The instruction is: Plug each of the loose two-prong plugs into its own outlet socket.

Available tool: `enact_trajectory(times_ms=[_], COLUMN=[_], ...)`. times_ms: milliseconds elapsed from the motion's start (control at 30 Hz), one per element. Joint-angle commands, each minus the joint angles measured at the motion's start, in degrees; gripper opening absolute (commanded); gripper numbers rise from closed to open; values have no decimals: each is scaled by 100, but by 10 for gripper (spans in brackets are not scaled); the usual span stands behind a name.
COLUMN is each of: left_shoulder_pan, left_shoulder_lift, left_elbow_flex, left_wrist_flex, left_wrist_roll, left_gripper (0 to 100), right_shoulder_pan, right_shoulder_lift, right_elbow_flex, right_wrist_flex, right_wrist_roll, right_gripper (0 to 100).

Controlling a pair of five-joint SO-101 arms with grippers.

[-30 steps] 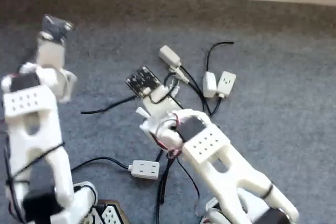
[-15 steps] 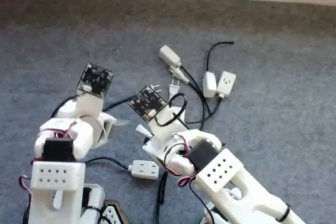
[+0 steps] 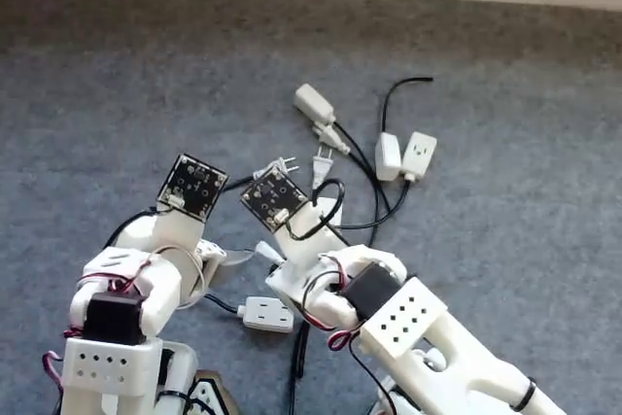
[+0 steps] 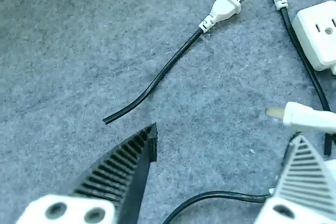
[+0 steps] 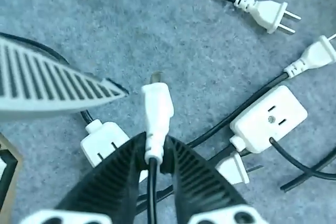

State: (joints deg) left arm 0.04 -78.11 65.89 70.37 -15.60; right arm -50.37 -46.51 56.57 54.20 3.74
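My right gripper [image 5: 155, 145] is shut on a white two-prong plug [image 5: 156, 109], held above the carpet with its prongs pointing away from the wrist. Just below it lies a white outlet socket [image 5: 102, 142], which sits near the arms' bases [image 3: 267, 313]. My left gripper [image 4: 226, 140] is open and holds nothing; it hangs close beside the held plug [image 4: 307, 118]. One of its ribbed fingers [image 5: 52, 85] reaches across the right wrist view. Loose plugs [image 5: 268, 14] [image 5: 315, 53] on black cords lie farther out, also seen as a plug [image 4: 226, 6] ahead of the left gripper.
Two more white sockets [image 3: 420, 153] [image 3: 389, 155] and a white adapter [image 3: 313, 102] lie in a tangle of black cords at the centre. Another socket [image 5: 268, 119] lies beside the held plug. Grey carpet [image 3: 505, 65] covers the floor.
The left arm has swung in from the far left and lowered beside the right arm. The right arm has drawn back toward its base.
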Motion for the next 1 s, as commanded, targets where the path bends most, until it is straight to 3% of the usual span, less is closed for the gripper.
enact_trajectory(times_ms=[0, 500, 967], left_shoulder_pan=[75, 101, 444], left_shoulder_lift=[-48, -48, -48], left_elbow_flex=[57, 259, 338], left_wrist_flex=[-229, -255, -220], left_wrist_roll=[53, 35, 35], left_gripper=[376, 375, 375], right_shoulder_pan=[-207, -356, -356], right_shoulder_lift=[-207, -207, -207], right_elbow_flex=[-277, -1323, -1393], right_wrist_flex=[84, 804, 813], right_wrist_roll=[-53, -44, -44], right_gripper=[5, 5, 5])
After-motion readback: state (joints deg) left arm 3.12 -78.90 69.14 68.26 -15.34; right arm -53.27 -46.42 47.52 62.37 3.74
